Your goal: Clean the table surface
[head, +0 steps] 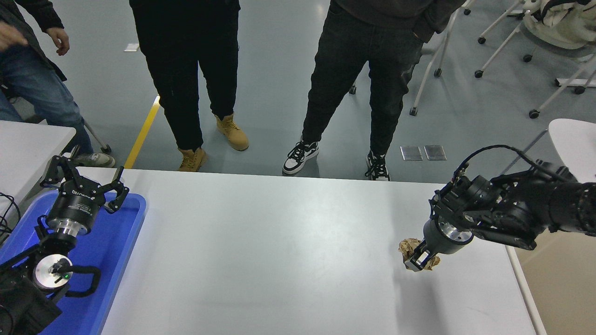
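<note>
Brown crumpled paper [412, 246] sits clamped in the right gripper [417, 259], held above the table surface [279, 251].

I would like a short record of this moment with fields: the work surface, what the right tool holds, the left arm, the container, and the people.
surface: white table surface, bare in the middle
right tool: right tool shut on a crumpled brown paper ball, near the table's right end
left tool: left tool open, parked at the lower left over the blue tray
tray contents: nothing visible in the part that shows
people: two people standing at the far side, a third at the upper left
</note>
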